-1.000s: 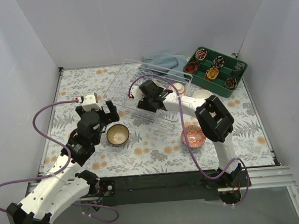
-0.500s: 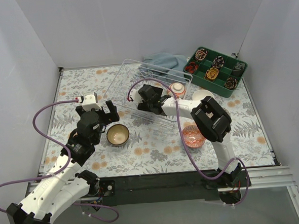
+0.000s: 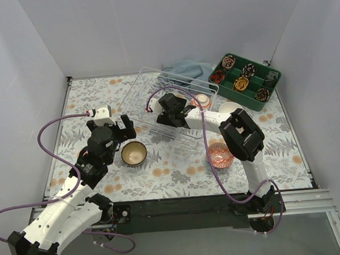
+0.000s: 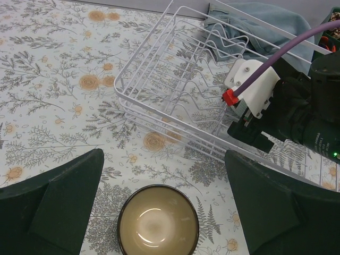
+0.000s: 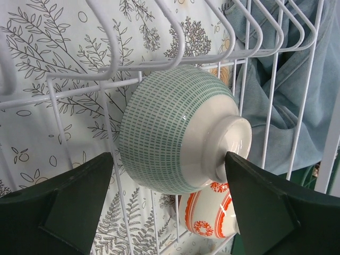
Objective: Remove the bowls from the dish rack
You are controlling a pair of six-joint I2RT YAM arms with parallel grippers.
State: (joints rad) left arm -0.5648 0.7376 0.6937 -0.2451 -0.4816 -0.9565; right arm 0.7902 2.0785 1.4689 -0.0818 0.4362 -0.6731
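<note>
My left gripper (image 3: 122, 126) sits left of centre in the overhead view, fingers spread wide and holding nothing. Just below it stands a brown bowl (image 3: 134, 153), upright on the flowered table cover (image 3: 178, 173). It is glossy, with a cream inside and a dark rim, and it is out of the rack.

Next to the right is the dish rack (image 3: 150, 94), a basket of thin white wire with looped tines. My right gripper (image 5: 169, 156) has reached into its middle, so that arm is much the nearer one.

In the right wrist view the fingers stand apart, clamped on nothing. A green-dashed bowl (image 5: 170, 127) lies straight ahead, between them but clear of both. It is smooth glazed ceramic and rests on its side against the wires. Its plain white foot points to the right of the frame and its mouth faces away to the left, so the axis runs nearly along the fingers' line. I judge a squeeze would land on the belly and the foot, and it may slip.

Below it, an orange-and-white bowl (image 5: 204, 215) is also leaning in the rack. Behind the wires at upper right there is blue cloth (image 5: 276, 79).

A red patterned bowl (image 3: 221, 154) sits on the cover at right of centre.
</note>
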